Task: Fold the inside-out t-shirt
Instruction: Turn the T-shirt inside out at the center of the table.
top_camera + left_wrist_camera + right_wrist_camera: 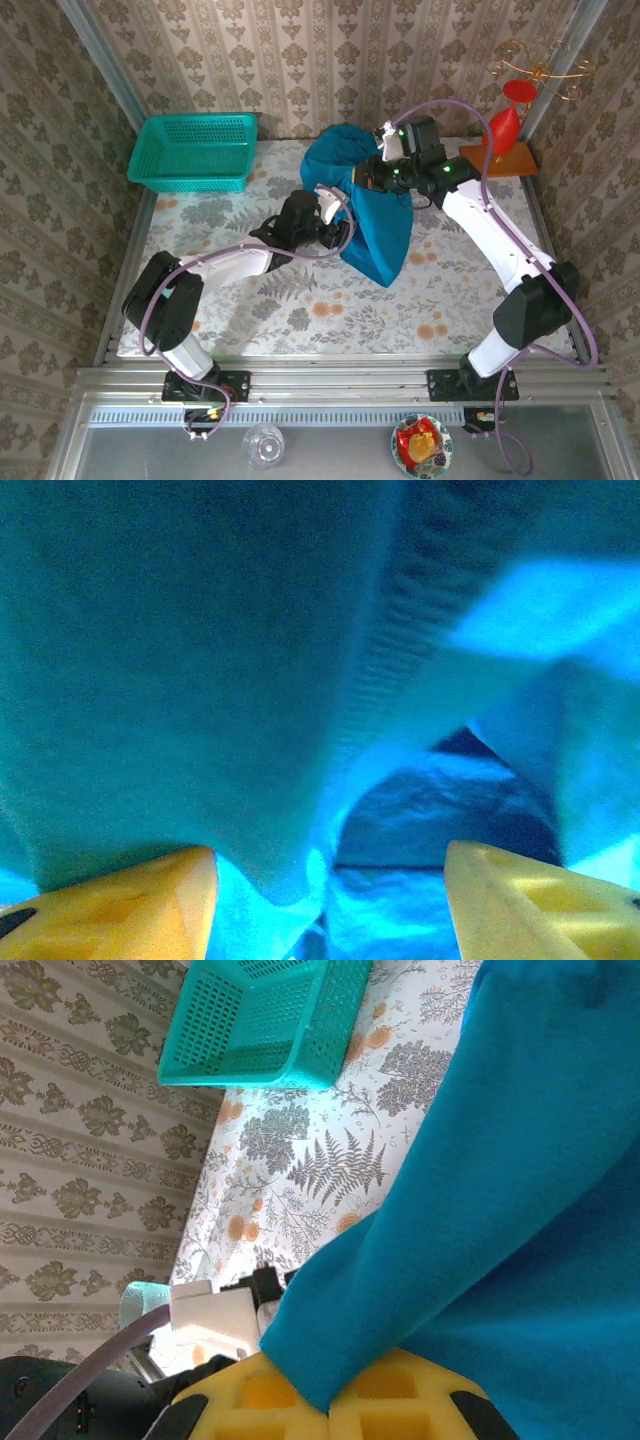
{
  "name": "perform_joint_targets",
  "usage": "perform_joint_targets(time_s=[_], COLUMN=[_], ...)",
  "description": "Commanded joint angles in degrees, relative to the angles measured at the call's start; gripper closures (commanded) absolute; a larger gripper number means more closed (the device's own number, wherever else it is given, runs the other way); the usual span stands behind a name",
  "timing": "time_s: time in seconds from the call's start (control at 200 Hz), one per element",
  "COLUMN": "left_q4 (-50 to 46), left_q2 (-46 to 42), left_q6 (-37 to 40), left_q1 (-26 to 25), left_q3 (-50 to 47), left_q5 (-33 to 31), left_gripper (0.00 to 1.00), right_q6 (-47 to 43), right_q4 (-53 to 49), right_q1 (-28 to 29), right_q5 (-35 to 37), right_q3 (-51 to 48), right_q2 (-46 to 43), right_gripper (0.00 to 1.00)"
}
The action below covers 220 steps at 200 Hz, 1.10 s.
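Left gripper [327, 880], its yellow fingers [120, 900] spread apart, sits among folds at 9 o'clock of the plain bright blue soft-fabric t-shirt [378, 225], which is bunched at the centre of the floral table [300, 310]. Right gripper [325, 1400] is clamped on the cloth at 12 o'clock. A teal plastic mesh basket [195, 150] stands at 10 o'clock.

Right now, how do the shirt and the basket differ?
The shirt is soft blue cloth, bunched mid-table; the basket is stiff teal mesh at the far left corner. The right gripper pinches the shirt and the open left gripper is in its folds; the basket sits untouched. Both are bluish.
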Motion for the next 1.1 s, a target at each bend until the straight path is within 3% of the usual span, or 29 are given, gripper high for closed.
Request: perform_joint_targets(time_s=[0.0, 0.345, 0.48, 0.57, 0.7, 0.745, 0.81, 0.995, 1.095], left_q4=[2.25, 0.97, -0.44, -1.17, -3.15, -3.91, -5.80, -9.95, -5.52], left_q2=[1.46, 6.15, 7.04, 7.02, 5.80, 5.08, 3.87, 0.83, -0.97], left_q6=[-0.14, -1.26, -0.80, -0.11, 1.35, 2.03, 3.05, 4.48, 5.54], left_q1=[0.10, 1.68, 2.54, 3.40, 4.67, 5.19, 6.03, 8.52, 7.14], left_q3=[3.57, 9.34, 10.71, 10.97, 10.76, 10.61, 10.53, 10.35, 6.92], left_q5=[-6.39, -10.43, -10.01, -8.14, -4.54, -2.06, 0.64, 11.55, 14.66], left_gripper=[0.36, 0.31, 0.37, 0.48, 0.76, 0.92, 1.00, 1.00, 0.85], right_q6=[1.37, -0.04, -1.65, -2.43, -3.90, -4.43, -5.07, -6.48, -5.36], right_q4=[1.73, 1.64, -0.57, -0.90, -1.78, -2.01, -2.20, -3.29, -2.02], right_q1=[0.43, 0.24, -0.83, -2.43, -5.57, -6.67, -8.40, -12.16, -13.07], right_q5=[-1.84, -0.19, 2.35, 4.22, 6.22, 6.53, 6.43, 4.85, -0.31], right_q3=[-0.46, -2.17, -2.62, -3.53, -4.37, -4.69, -5.09, -5.06, -4.61], right_q2=[-2.16, -4.03, -5.02, -5.89, -6.79, -6.91, -6.93, -6.13, -5.62], right_gripper=[1.00, 1.00, 1.00, 1.00, 1.00, 1.00, 1.00, 1.00, 1.00])
